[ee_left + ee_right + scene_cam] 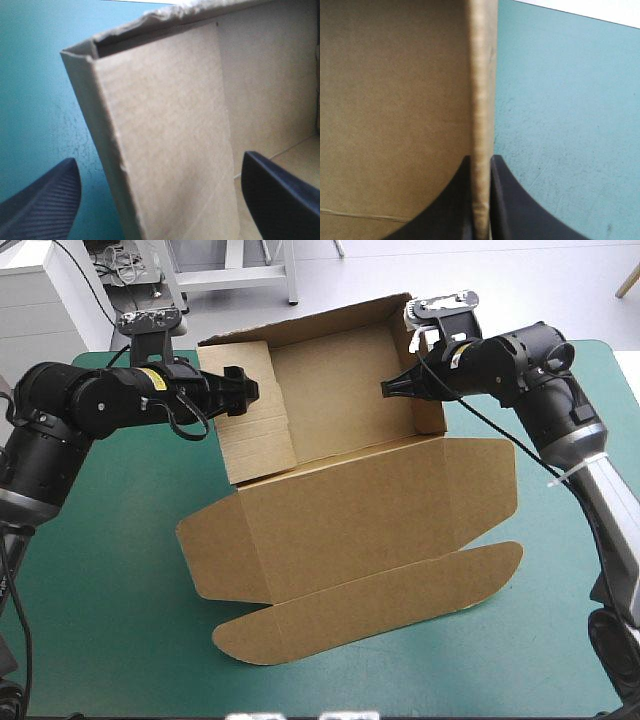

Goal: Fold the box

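The brown box (340,510) sits mid-table as an open tray, its back and side walls raised and its lid flat toward the front. My left gripper (247,392) is open at the tray's left wall. In the left wrist view that wall (165,130) stands upright between the spread fingers (45,205) of the gripper (160,200). My right gripper (393,388) is shut on the right wall's top edge. In the right wrist view this gripper (481,200) pinches the thin board edge (481,90), with the tray's inside to one side.
The lid's rounded flap (370,605) reaches toward the table's front edge. The teal-green cover (100,590) shows to the left, right and front of the box, and outside each gripped wall (565,100).
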